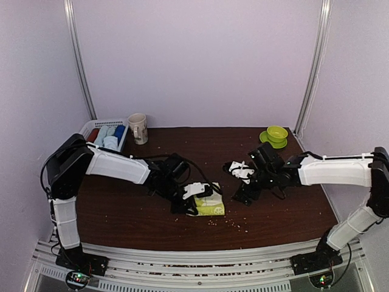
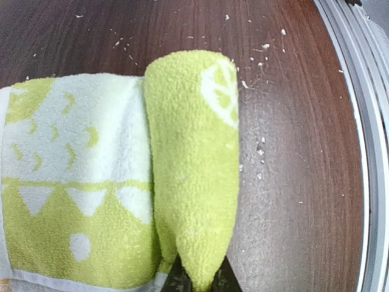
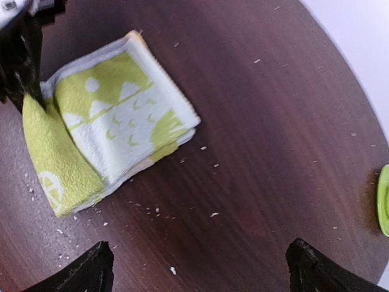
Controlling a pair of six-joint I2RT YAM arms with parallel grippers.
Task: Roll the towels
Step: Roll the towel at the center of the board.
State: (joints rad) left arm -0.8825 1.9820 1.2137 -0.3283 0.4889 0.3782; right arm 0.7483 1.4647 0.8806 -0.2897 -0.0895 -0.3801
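Observation:
A yellow-green towel (image 1: 213, 204) with white print lies folded near the table's middle front. Its near edge is rolled into a fat tube (image 2: 194, 152) beside the flat printed part (image 2: 73, 176). My left gripper (image 2: 201, 283) is shut on the end of that tube; it also shows in the top view (image 1: 189, 201) and the right wrist view (image 3: 21, 61). My right gripper (image 3: 203, 274) stands wide open over bare wood, to the right of the towel (image 3: 121, 121) and apart from it. In the top view the right gripper (image 1: 258, 194) has nothing between its fingers.
A white slatted basket (image 1: 91, 126) with several rolled cloths stands at the back left, a mug (image 1: 138, 128) next to it. A green cup on a saucer (image 1: 276, 135) sits at the back right. Pale crumbs (image 2: 261, 149) dot the dark wooden table (image 1: 292, 207).

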